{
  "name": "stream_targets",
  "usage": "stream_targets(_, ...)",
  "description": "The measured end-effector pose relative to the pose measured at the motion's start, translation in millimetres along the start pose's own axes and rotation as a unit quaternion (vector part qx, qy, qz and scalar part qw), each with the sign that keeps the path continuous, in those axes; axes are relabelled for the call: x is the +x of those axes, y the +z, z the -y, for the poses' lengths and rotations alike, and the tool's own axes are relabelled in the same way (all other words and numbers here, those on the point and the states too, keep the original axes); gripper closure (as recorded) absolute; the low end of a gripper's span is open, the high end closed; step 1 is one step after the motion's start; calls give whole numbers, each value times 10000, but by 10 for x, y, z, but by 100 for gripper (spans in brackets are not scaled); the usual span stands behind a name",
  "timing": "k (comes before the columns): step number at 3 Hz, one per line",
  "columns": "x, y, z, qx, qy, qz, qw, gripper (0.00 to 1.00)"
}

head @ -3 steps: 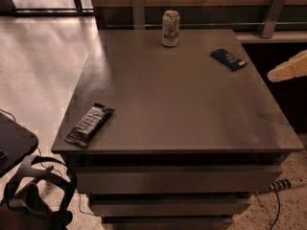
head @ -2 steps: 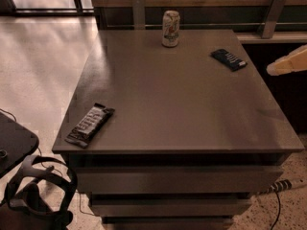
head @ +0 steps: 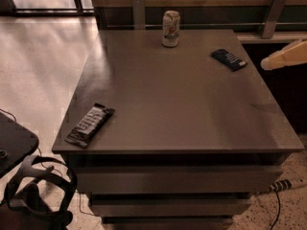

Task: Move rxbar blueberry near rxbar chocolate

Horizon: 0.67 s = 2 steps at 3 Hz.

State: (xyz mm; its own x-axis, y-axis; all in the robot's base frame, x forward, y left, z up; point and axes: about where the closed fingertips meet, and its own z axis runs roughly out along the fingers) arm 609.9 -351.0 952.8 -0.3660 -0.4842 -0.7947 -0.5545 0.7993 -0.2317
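Though I cannot tell its grip, the pale smooth hand (head: 274,60) hangs near flat navy rxbar blueberry (head: 229,59).

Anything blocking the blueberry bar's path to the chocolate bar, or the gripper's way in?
Nothing visible. The gripper sits at the right edge, near the rxbar blueberry; bare table runs to the rxbar chocolate; the can stands off that line.
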Motion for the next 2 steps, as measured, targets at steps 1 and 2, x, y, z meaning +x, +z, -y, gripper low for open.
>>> stream_targets(1, -213, 304, -6, -289, -6, 252, 9993, 0)
stream_targets(2, -322, 615, -17, -464, 70, 408, 9981, 0)
